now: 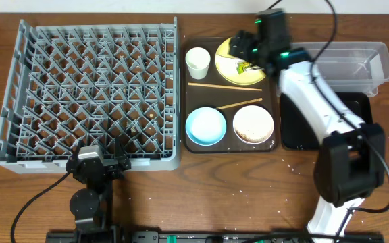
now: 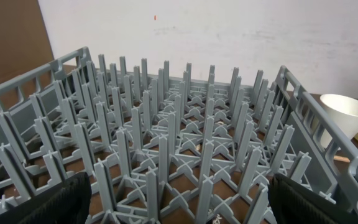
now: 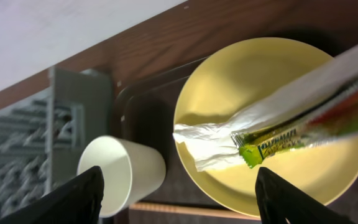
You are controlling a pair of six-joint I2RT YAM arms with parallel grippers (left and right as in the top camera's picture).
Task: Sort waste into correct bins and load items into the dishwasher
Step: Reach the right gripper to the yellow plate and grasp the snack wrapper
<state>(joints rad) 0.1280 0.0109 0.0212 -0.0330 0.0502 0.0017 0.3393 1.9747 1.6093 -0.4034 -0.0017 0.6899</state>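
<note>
Nearest you, your left claw (image 2: 188, 208) is spread wide at the near rim of the large grey plastic lattice dish rack (image 1: 93, 88), holding nothing. Just right of the rack, the brown rectangular serving tray (image 1: 184, 94) carries the light blue round bowl (image 1: 205, 126) and the white round bowl (image 1: 253, 125). Beyond them lie two thin wooden chopsticks (image 1: 225, 86) and the small white cup (image 1: 197, 62). Farthest, your right claw (image 3: 185, 196) hovers partly open above the crinkled yellow-green-orange snack wrapper (image 3: 303, 127) (nothing pinched), which lies on the round yellow plate (image 1: 229, 71).
</note>
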